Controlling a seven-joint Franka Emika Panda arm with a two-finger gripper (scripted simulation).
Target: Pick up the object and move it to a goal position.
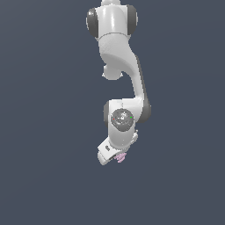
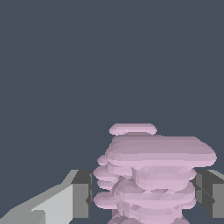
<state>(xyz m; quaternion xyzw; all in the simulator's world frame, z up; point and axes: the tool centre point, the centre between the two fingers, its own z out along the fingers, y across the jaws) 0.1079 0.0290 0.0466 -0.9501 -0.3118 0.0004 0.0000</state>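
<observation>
- Pads (image 2: 81, 199) of the end effector (image 2: 144, 197) stand on either side of the object (image 2: 151, 175) in the wrist view, one dark pad close against its ridged flank and the other just at its far flank; whether they truly press on it I cannot tell, so the grip state stays uncertain.
- Judging by that, the step in hand is securing or carrying the object; to do it well, the jaws should bear on the broad stacked middle of the lump, not on the thin jutting lobes, which look likely to slip or let it twist.
- Any move toward the goal is best made slowly, with the wrist kept level, since the jagged outline offers few flat faces.
- Only the wrist view gives the object's layered pink ridges and its place between the fingers.
- Farther off, the exterior view shows what the wrist cannot: the whole white arm (image 1: 121, 66) reaching down, the end effector (image 1: 115, 157) tilted, and only a pink sliver of the object (image 1: 121, 157) peeping out beneath it against the plain dark worktop (image 1: 44, 176).
- No goal marker shows in either view.
</observation>
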